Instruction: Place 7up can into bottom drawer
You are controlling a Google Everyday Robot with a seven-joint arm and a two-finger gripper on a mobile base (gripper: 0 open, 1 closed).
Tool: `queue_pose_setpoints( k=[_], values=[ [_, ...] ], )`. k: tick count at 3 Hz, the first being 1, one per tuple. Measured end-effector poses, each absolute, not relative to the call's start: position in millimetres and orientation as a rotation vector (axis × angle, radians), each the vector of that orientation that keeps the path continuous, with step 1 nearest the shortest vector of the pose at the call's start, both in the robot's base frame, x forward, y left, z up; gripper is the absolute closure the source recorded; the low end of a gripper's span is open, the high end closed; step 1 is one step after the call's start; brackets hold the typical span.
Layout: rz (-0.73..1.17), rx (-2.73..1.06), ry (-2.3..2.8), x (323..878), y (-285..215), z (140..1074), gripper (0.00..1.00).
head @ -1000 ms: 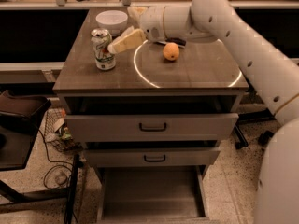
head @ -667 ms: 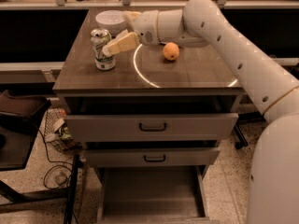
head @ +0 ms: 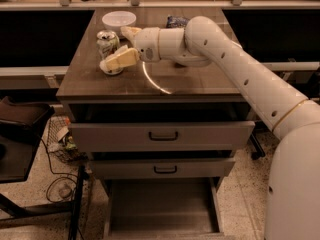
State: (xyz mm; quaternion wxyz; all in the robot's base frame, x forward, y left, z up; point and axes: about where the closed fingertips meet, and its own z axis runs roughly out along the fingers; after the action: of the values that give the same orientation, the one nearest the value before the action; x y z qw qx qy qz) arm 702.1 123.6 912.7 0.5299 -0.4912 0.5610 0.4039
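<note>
our hand (head: 114, 47) reaches to ten o'clock on the counter (head: 200, 84), fingers spread to either side of the can (head: 106, 43), which stands upright there, likely so we can clasp it. the drawer (head: 165, 209) waits open at six o'clock to receive it.

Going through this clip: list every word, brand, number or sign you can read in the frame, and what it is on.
No text is legible here.
Can: markings too blurred to read.
Dark packet at the back of the table: print too blurred to read.
Gripper, at the can on the tabletop: no label visible.
Bowl: no text visible.
</note>
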Motion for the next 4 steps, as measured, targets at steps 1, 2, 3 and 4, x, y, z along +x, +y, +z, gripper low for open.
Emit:
queue_pose_setpoints(
  k=[1, 2, 3, 4],
  values=[
    [1.021, -1.148, 1.313, 696, 134, 902, 0.19],
    [1.031, -1.150, 1.306, 694, 140, 902, 0.49],
    [1.035, -1.153, 1.304, 693, 142, 902, 0.73],
    [1.039, -1.156, 1.302, 691, 145, 902, 0.96]
  ],
)
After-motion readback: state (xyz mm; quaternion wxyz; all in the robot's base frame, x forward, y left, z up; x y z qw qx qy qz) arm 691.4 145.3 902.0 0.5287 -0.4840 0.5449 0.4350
